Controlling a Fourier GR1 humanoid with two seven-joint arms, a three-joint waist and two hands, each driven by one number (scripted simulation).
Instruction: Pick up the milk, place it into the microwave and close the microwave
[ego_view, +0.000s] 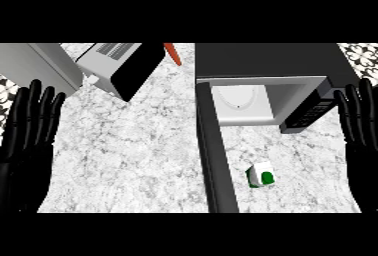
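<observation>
Milk carton (260, 175), white with green, sits on the marble table (140, 150), just right of the open microwave door (215, 150), in front of the cavity. No hand touches it. Microwave (273, 75) is open: door swung out toward the viewer, white interior and round plate (240, 99) visible, black control panel (310, 114) at right. Right hand (360, 120) at right edge, fingers straight and up, holding nothing. Left hand (33, 125) at left edge, same pose, nothing in it. Toaster-like grey appliance (118, 62) upper left, an orange-red item (172, 53) beside it.
</observation>
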